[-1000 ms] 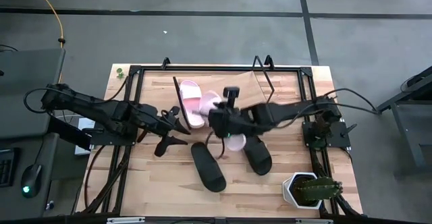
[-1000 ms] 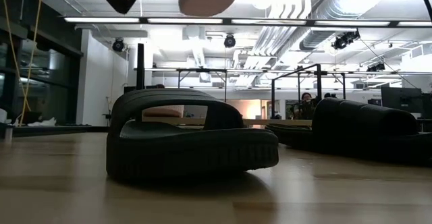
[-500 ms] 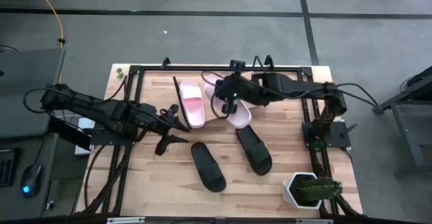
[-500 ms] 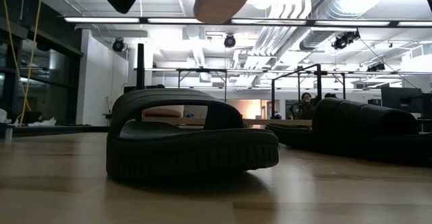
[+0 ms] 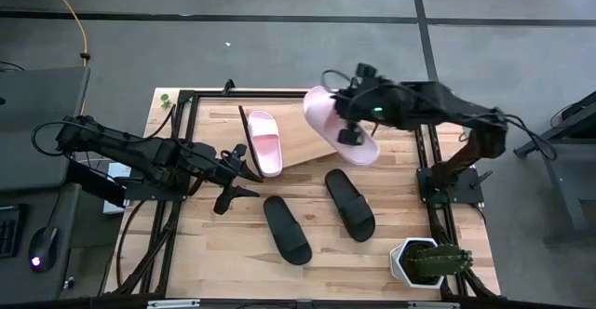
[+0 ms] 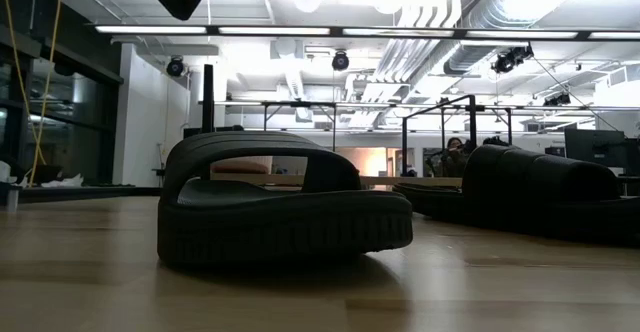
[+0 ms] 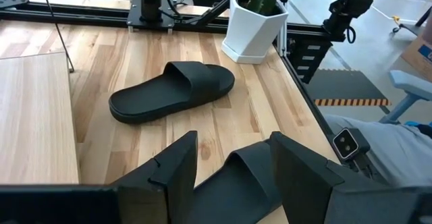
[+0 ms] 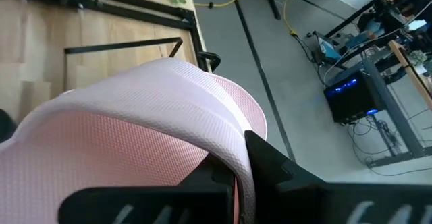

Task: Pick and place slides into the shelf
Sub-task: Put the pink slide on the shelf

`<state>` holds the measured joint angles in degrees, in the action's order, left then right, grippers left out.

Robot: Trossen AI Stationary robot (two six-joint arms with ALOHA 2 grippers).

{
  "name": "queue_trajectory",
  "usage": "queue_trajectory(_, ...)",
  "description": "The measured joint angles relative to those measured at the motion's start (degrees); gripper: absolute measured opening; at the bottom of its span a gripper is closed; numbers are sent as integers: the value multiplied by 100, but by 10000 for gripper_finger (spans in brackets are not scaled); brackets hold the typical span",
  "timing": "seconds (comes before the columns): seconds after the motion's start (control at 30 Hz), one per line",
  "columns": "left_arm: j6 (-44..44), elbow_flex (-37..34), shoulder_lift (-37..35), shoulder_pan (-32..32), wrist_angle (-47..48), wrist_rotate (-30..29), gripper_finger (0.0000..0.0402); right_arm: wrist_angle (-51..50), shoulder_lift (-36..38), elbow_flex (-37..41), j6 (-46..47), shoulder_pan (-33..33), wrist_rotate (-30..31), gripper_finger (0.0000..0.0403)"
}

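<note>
My right gripper [image 5: 348,132] is shut on a pale pink slide [image 5: 341,127], held in the air over the right part of the shelf [image 5: 303,149], a tilted light wooden board on a black wire frame. A second pink slide [image 5: 264,142] lies sole-down on the shelf's left part. Two black slides [image 5: 286,230] [image 5: 349,204] rest on their soles on the table. My left gripper [image 5: 235,173] hangs open to the left of them; in its wrist view the nearer black slide [image 7: 237,181] lies beyond the fingers, untouched. My right gripper has the pink slide by its wide textured strap [image 8: 226,140]; the strap's edge runs between the two dark fingers [image 8: 270,162]. The fingers come from the table's right side, slanting down. The slide is lifted clear of shelf and table, tilted, its toe toward the far left.
A white pot with a green plant [image 5: 421,261] stands at the table's near right corner. Black frame rails [image 5: 186,141] run along the table's left, far and right sides. Bare wood lies near the front edge, ahead of the black slides.
My right gripper has carried the pink slide up and away from the table's middle, first toward the far edge, then toward the right, rolling a little. The slide has risen almost out of the top of the low view. The other slides have stayed put.
</note>
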<state>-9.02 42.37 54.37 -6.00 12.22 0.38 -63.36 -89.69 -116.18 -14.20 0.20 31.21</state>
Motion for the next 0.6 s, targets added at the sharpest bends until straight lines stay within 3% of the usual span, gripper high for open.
queue_trajectory(0.17, 2, 0, 0, 0, -1, -4, 170, -345, 635, 303, 378, 294, 210, 2)
queue_trajectory(0.33, 1, 0, 0, 0, -1, -102, 170, -178, 1539, 1425, 808, 627, 847, 2)
queue_trajectory(0.47, 2, 0, 0, 0, -5, -195, 170, 602, 2252, 2676, 952, 780, 1159, 2)
queue_trajectory(0.6, 0, 0, 0, 0, -6, -367, 170, 1972, 2781, 4063, 501, 753, 1097, 2)
